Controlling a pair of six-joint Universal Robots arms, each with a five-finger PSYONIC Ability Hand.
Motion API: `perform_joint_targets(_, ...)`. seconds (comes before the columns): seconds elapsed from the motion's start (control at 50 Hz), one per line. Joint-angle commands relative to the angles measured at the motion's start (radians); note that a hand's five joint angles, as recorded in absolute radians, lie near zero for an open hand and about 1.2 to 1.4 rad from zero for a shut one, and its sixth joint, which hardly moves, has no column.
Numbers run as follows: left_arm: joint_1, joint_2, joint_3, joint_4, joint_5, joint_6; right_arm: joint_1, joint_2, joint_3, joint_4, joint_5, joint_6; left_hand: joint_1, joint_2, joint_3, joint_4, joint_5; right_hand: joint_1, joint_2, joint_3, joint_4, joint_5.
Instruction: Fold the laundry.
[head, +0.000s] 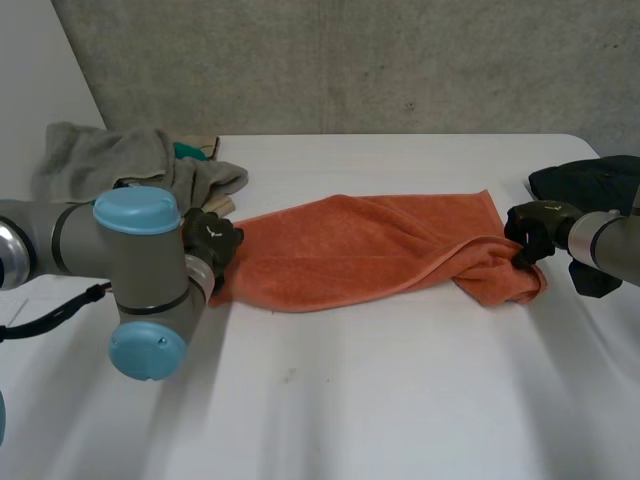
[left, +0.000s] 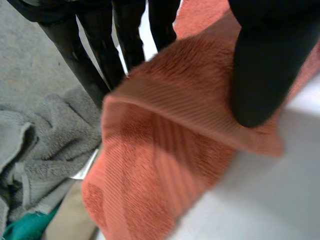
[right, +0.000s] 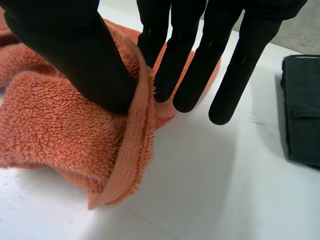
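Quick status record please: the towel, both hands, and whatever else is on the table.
towel: orange, laid sideways across the table, right end twisted and bunched
left hand: pinching the towel's left end
right hand: pinching the hem at the towel's right end
grey pile: crumpled, at the back behind the left hand
dark cloth: folded, beside the right hand

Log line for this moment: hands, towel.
left hand pinches orange towel end | right hand pinches opposite end | towel lies on table
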Motion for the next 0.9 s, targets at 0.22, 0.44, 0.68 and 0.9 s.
perform_joint_targets(0.22,0.034,0.299,-0.025,-0.117,0.118,-0.148,0.01,-0.329,0.239,-0.078,-0.027,-0.18,0.543,0.592,0.615,0.611,0.616,0.254,0.214,0.216,0.208,0.221)
perform_joint_targets(0.44,0.159,0.419,0.08,-0.37,0.255,-0.406,0.011,-0.645,0.317,-0.207,-0.027,-0.213,0.543,0.592,0.615,0.611,0.616,0.254,0.214,0.216,0.208,0.221)
perform_joint_targets(0.68,0.214,0.2,0.272,-0.49,0.273,-0.484,0.08,-0.583,0.395,-0.353,0.01,-0.334,0.543,0.592,0.615,0.611,0.616,0.254,0.214,0.216,0.208,0.221)
perform_joint_targets(0.9,0.2,-0.02,0.83,-0.463,0.238,-0.476,0.16,-0.235,0.008,-0.604,0.235,-0.46,0.543,0.592,0.615,0.611,0.616,0.254,0.214,0.216,0.208,0.221)
